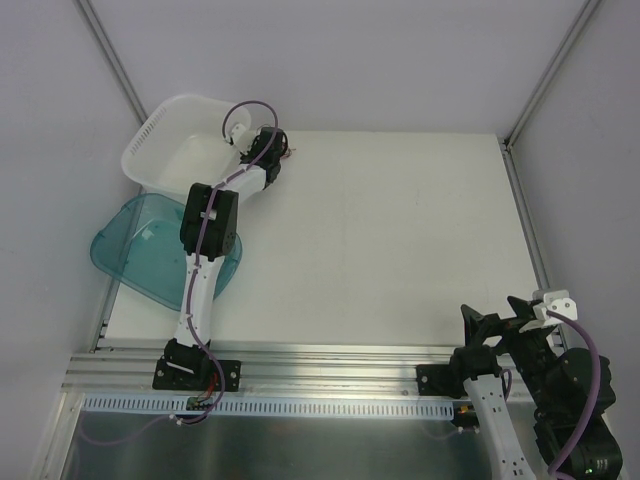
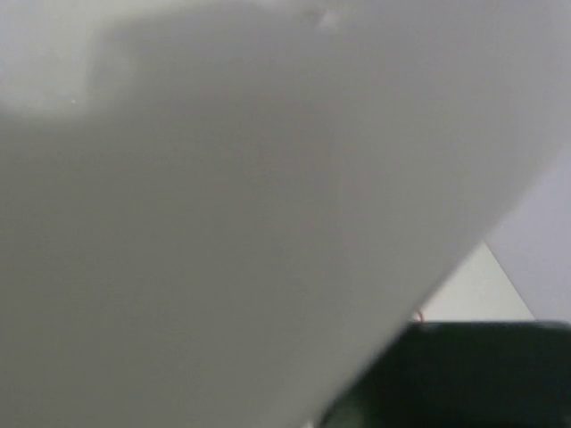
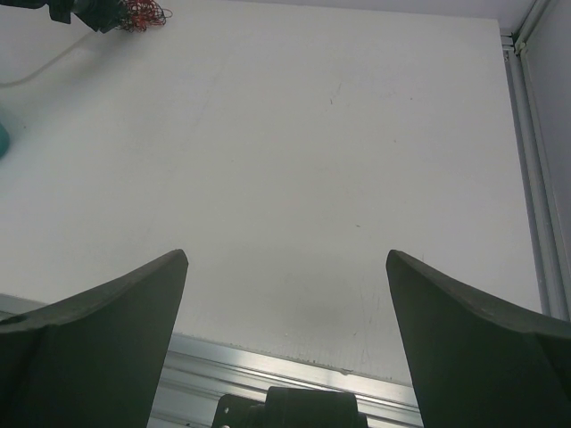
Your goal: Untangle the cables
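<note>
Red cables (image 3: 143, 13) beside left claw (image 3: 105, 18)

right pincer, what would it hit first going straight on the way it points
Way looks free: only bare table ahead of the right pincer; the cables lie far off left. Depth unclear.

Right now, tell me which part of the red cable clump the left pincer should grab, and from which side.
Take the left edge of the cables, coming low from the white basket side. The clump is small and lies flat on the table, and the left pincer sits right beside that edge, so a short sideways pinch probably suits best.
</note>
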You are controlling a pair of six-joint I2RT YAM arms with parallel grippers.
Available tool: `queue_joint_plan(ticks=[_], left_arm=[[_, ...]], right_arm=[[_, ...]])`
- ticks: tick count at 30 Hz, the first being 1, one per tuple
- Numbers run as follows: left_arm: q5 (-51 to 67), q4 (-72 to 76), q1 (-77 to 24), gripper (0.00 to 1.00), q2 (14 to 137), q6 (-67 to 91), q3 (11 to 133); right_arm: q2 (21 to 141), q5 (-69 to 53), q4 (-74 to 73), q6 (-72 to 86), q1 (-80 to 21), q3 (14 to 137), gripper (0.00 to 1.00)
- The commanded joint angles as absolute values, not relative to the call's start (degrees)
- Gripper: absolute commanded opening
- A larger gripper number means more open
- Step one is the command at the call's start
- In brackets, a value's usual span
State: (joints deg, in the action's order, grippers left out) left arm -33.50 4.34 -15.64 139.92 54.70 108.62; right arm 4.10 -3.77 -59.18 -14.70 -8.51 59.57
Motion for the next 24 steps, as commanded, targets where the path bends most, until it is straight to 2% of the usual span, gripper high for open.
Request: queue_joint_plan(ticks=[1,2,8,13,24], left_arm=[[-32.08,5.62,-15.29,0.15,140.27,56.16,110.57],[-31.65,5.62,-15.21,0.0,140.27,55.99,110.48],[-28.66,5.71,-15.82,0.0,138.34,53.79,107.59],[-20.5,5.71,-17.75,0.0,132.81,52.03,102.32],[-2.82,2.47,-25.22,0.0,112.27,43.96,78.77]], right_arm=[[5.71,-4.4,-57.66,-15.73,-8.88,61.0,0.99],[5.8,-4.39,-57.66,-15.73,-8.88,61.0,1.0],[5.45,-4.66,-57.57,-15.91,-8.79,61.0,1.0],[5.1,-5.45,-57.48,-15.65,-8.96,61.35,1.0],[12.55,-8.79,-59.67,-8.62,-8.79,61.87,1.0]])
